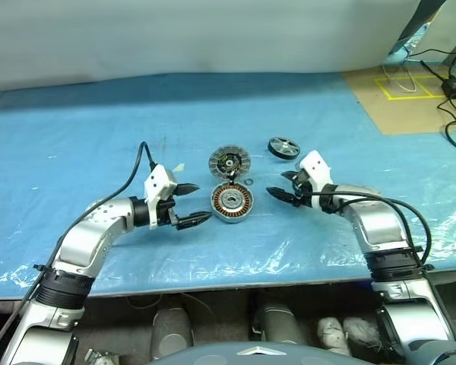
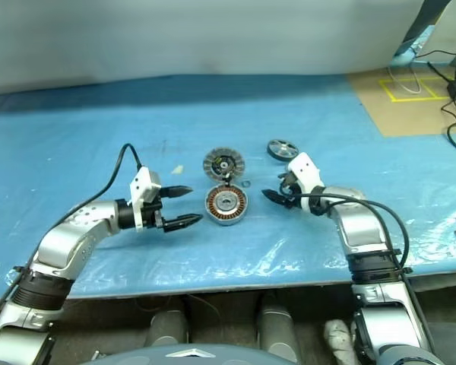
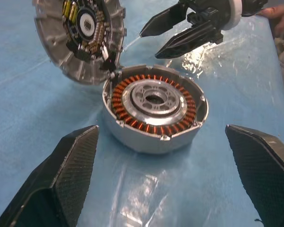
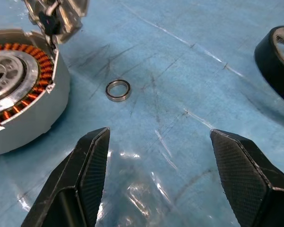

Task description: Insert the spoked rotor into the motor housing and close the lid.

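Your work surface is a table (image 1: 76, 137) covered in a blue sheet, with clear plastic film along its near edge. The motor housing (image 1: 232, 203) sits on it, copper windings facing up. Just behind the housing, touching its rim, lies the lid (image 1: 229, 162). A small metal ring (image 4: 118, 90) lies just right of the housing. The spoked rotor (image 1: 283, 147) rests farther back to the housing's right.

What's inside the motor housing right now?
Inside the motor housing: a ring of copper-orange windings around a silver centre hub with an open bore. No rotor in it; the spoked rotor lies apart on the table. The bore's bottom is hidden in shadow.
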Action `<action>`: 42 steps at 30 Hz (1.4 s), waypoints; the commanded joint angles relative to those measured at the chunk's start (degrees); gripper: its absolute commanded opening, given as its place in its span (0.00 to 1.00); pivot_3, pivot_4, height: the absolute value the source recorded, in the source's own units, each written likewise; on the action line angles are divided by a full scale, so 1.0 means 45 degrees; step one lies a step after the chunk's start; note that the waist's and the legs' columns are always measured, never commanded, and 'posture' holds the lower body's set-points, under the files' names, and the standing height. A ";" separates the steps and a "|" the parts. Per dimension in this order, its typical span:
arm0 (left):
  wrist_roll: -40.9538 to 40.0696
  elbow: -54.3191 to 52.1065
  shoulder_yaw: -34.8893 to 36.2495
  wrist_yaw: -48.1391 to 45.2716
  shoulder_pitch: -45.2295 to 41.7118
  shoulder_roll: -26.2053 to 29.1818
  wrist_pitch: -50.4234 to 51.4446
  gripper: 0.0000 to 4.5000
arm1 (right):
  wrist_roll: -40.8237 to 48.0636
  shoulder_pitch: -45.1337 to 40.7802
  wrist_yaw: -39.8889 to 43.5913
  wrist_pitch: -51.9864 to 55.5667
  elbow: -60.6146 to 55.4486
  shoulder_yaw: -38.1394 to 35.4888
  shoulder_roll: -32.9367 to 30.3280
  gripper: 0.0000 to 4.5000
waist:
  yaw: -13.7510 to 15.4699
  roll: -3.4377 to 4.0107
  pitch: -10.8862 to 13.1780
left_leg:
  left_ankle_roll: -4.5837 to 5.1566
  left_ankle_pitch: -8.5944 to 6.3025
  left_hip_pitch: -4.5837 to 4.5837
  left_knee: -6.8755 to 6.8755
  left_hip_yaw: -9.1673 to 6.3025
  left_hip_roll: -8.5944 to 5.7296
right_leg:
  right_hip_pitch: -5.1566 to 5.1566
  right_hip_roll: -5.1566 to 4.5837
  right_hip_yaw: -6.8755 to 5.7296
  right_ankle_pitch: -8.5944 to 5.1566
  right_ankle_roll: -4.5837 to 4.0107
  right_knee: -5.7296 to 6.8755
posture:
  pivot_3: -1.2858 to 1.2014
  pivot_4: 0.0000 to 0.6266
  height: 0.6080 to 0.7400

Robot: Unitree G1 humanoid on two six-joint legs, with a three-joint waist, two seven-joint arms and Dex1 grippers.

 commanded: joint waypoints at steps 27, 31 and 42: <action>0.1115 0.3086 0.0151 -0.1409 0.0275 -0.0311 -0.3769 1.00 | -0.1336 -0.1195 -0.1884 -0.3844 0.3976 0.1748 0.1561 0.43 | -0.0021 -0.0002 -0.0001 | -0.0001 -0.0001 0.0016 -0.0003 0.0002 -0.0002 | 0.0045 -0.0011 -0.0001 0.0000 0.0000 0.0006 | 0.52 0.24 1.00; 0.1151 0.2950 0.0096 -0.1379 0.0168 -0.0388 -0.3610 1.00 | -0.1297 -0.1031 -0.1788 -0.3751 0.3655 0.1717 0.1337 0.13 | 0.0024 -0.0002 -0.0001 | -0.0001 -0.0002 0.0022 -0.0001 0.0002 -0.0004 | 0.0059 -0.0017 -0.0003 0.0000 0.0001 0.0004 | 0.52 0.24 1.00; 0.1088 0.2536 0.0023 -0.1342 -0.0038 -0.0456 -0.3198 1.00 | 0.0108 -0.0802 -0.1534 -0.2467 0.1933 0.0571 0.1119 0.13 | 0.0032 -0.0002 -0.0001 | -0.0001 -0.0002 0.0013 -0.0009 0.0001 -0.0004 | 0.0056 -0.0016 -0.0007 -0.0001 0.0002 -0.0012 | 0.52 0.24 1.00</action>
